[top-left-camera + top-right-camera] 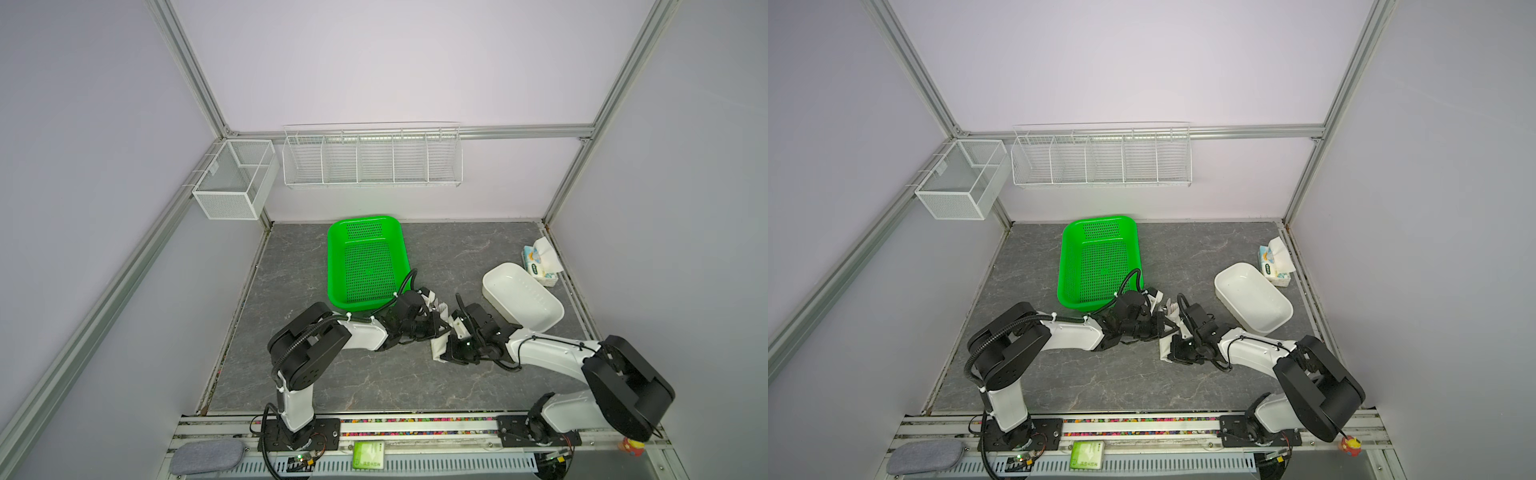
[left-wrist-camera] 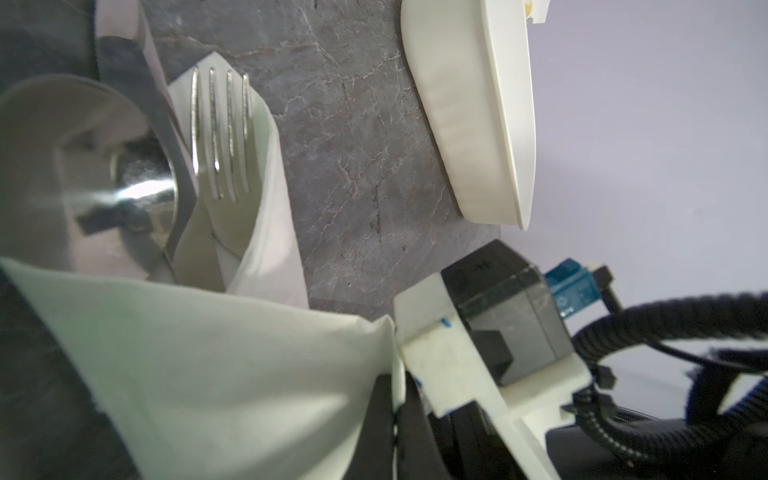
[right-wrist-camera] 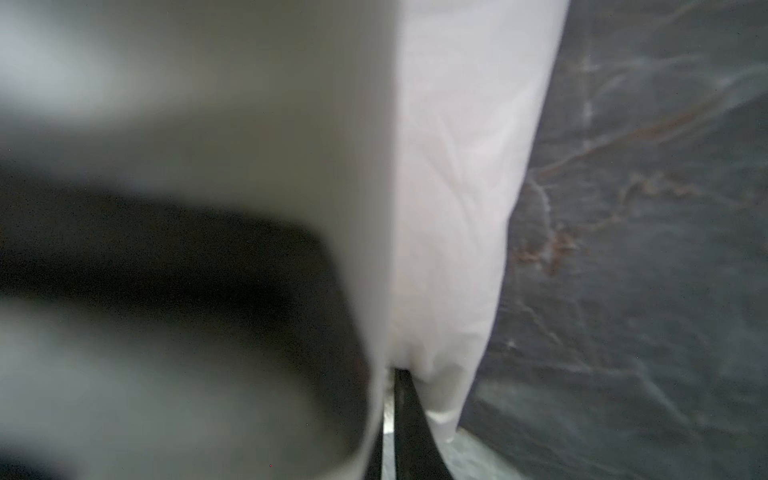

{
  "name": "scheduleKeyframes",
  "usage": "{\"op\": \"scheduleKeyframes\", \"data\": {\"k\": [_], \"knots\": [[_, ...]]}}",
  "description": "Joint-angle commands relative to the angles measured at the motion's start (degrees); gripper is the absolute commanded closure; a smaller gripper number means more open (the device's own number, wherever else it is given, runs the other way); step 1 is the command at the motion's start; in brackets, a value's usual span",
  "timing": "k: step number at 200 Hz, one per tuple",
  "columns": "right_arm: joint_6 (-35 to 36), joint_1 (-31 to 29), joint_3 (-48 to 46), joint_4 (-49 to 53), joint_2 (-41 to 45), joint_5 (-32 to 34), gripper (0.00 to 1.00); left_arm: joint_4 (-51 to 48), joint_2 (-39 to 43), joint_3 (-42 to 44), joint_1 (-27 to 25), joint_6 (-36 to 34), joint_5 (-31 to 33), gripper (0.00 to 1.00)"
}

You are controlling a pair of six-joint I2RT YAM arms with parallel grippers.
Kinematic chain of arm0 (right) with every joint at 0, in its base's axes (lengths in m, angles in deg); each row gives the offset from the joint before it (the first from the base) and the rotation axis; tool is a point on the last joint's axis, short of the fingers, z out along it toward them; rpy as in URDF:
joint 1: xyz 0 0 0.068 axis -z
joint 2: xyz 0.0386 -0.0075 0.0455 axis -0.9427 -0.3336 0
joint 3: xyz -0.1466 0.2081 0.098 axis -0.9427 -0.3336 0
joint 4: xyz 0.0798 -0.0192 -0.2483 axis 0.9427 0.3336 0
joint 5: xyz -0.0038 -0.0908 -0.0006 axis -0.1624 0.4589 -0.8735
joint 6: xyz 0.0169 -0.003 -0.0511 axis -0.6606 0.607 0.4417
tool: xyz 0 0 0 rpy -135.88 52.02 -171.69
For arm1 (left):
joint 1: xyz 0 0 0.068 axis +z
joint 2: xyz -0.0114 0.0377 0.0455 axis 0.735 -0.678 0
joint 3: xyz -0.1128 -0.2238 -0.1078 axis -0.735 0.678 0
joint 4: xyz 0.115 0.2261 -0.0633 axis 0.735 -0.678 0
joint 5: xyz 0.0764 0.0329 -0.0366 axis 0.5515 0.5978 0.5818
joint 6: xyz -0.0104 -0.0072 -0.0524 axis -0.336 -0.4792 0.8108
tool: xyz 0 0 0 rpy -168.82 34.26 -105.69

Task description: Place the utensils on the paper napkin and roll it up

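About the middle of the grey marbled worktop, the white paper napkin lies partly rolled around the slim silver metal utensils, running from front toward back. The tines of the fork and the bowl of the spoon poke out of its back end. The left end effector is above the utensils with its jaws together, holding up the napkin's raised edge. The right end effector is clamped on the napkin's front end. A green perforated plastic basket stands just behind, and a white oblong plastic tub sits toward the right edge.
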Motion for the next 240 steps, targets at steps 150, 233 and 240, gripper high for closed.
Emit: {"op": "scheduleKeyframes", "data": {"k": [150,233,240], "knots": [[-1.0,2.33,-3.31,4.9,7.63,2.12,0.84,1.08,-3.11,-2.65,-0.63,0.33,-0.58,1.0],[-1.19,2.34,-4.45,1.09,3.3,0.93,0.87,-0.14,-3.4,-4.27,-1.12,0.07,-0.84,1.0],[-1.28,2.35,-4.57,1.18,3.29,1.01,0.87,-0.34,-3.54,-4.63,-1.26,0.13,-0.92,1.0]]}}
